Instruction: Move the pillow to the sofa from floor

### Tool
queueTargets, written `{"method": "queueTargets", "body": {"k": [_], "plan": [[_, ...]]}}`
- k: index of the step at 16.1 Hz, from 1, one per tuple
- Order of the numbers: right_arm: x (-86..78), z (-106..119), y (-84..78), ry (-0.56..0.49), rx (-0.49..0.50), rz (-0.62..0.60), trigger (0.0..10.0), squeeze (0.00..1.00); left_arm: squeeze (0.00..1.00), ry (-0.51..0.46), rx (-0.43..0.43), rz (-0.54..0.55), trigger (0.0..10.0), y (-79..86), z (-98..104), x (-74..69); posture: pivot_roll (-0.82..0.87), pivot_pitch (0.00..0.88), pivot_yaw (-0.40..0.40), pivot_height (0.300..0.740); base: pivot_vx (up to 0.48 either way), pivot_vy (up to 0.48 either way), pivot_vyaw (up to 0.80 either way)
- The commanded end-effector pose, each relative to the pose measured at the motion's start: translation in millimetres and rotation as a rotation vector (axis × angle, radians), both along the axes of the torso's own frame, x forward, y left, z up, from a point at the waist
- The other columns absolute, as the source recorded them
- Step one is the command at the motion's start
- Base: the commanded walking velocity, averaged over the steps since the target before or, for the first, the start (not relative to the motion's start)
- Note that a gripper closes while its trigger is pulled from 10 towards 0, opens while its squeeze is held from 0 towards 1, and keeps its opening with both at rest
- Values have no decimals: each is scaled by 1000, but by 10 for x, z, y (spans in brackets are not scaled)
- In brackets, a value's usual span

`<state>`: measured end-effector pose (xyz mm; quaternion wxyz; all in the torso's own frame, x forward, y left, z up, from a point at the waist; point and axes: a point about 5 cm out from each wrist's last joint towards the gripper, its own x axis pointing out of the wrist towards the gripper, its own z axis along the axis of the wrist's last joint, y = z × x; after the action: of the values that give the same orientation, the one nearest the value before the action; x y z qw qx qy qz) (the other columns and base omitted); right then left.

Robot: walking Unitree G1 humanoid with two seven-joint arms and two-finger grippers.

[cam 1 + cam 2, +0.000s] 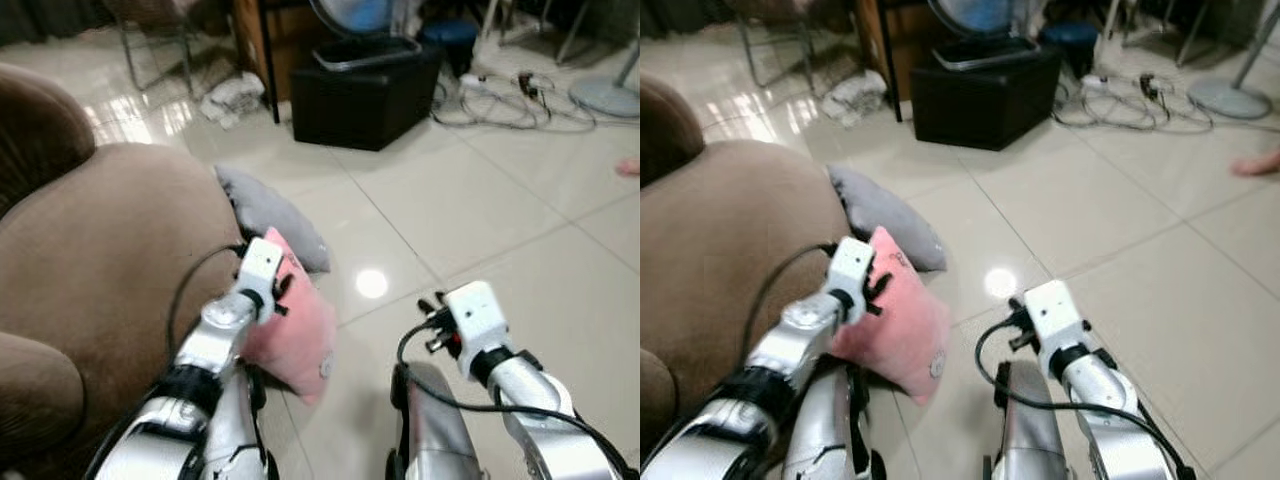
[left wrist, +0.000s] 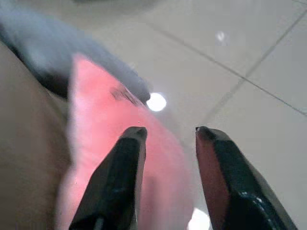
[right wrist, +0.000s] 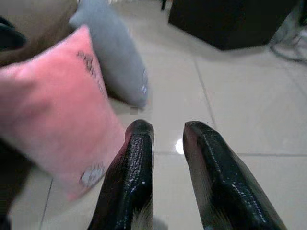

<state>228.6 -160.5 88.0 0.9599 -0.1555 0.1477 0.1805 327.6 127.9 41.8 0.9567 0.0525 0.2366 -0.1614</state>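
Note:
A pink pillow [image 1: 300, 340] stands on its edge on the tiled floor, leaning against the front of the brown sofa [image 1: 100, 250]. Behind it a grey pillow [image 1: 275, 215] leans on the sofa too. My left gripper [image 2: 168, 132] hangs open just above the pink pillow [image 2: 96, 134], one finger over the fabric and the other over bare tile. The left wrist [image 1: 262, 262] sits over the pillow's top corner. My right gripper [image 3: 168, 127] is open over the floor, to the right of the pink pillow [image 3: 53, 110], with nothing between its fingers.
A black box [image 1: 365, 95] stands on the floor ahead, with tangled cables [image 1: 500, 95] and a fan base [image 1: 605, 95] to its right. Chair legs [image 1: 150, 50] and a crumpled cloth [image 1: 235, 98] are at the back left. Open tile lies to the right.

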Motion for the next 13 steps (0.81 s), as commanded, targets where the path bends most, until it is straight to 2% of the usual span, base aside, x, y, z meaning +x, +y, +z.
{"method": "queueTargets", "body": {"k": [1,4,6,7,10,13], "plan": [[-2,26,34,4,-36,45,10000,0,1000,26,5,83,10000,102,-64,3,-99,192,42,538,0,0,0],[-155,39,107,-1,-83,129,10000,0,1000,6,41,181,10000,277,-140,-32,-116,237,55,538,0,0,0],[-190,102,142,-19,-93,148,10000,0,1000,-36,73,189,10000,360,-110,-14,-141,264,64,538,0,0,0],[-219,204,138,-36,-74,156,10000,0,1000,-77,90,189,10000,398,-64,24,-139,309,69,538,0,0,0],[-307,263,107,-24,-69,170,10000,0,1000,-56,112,147,10000,414,-100,5,-146,342,65,538,0,0,0],[-328,297,100,-37,-66,160,10000,0,1000,-58,123,116,10000,409,-105,3,-146,357,65,538,0,0,0]]}}
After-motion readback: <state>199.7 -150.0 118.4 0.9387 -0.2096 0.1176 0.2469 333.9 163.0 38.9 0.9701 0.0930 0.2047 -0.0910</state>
